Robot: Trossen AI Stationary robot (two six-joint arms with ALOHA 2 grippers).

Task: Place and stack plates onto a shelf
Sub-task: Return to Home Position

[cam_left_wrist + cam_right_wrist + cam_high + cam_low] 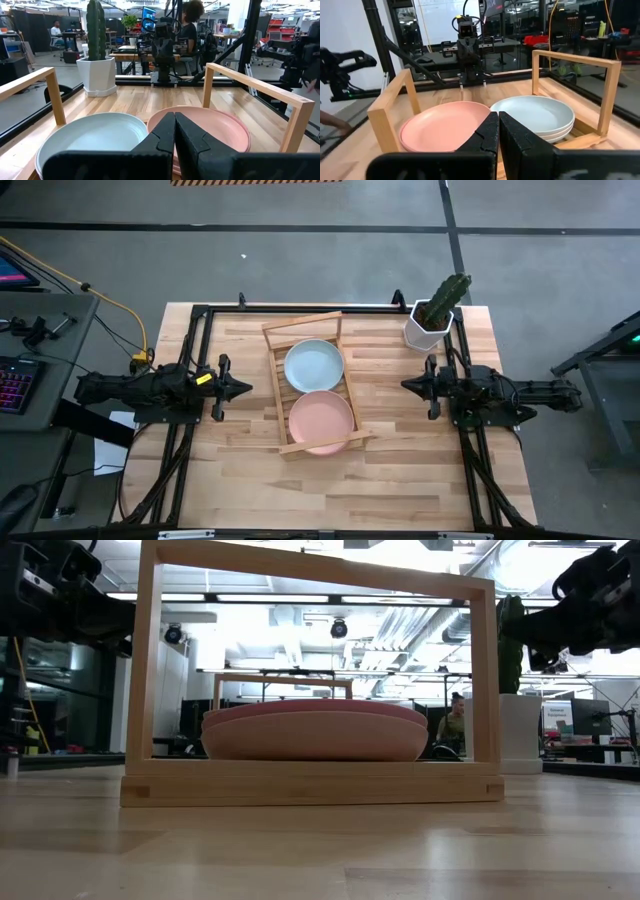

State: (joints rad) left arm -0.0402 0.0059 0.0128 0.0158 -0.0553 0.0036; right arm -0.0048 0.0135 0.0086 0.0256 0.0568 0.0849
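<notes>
Two plate stacks [321,420] apart from fingers [161,142]

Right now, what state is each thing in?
Shelf: lying flat, holding two stacks.
Pink plates: stacked, end away from cactus pot.
Blue plates: stacked, end nearer cactus pot.
Left gripper: shut, empty, clear of shelf.
Right gripper: shut, empty, clear of shelf.
Cactus pot: upright.

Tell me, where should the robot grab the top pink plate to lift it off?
Probably by its thin raised rim, pinched from above on a side facing an arm. The pink plate lies flat, and the rack has tall frames blocking its two ends, while its long sides are low. The left gripper and right gripper wait alongside.
</notes>
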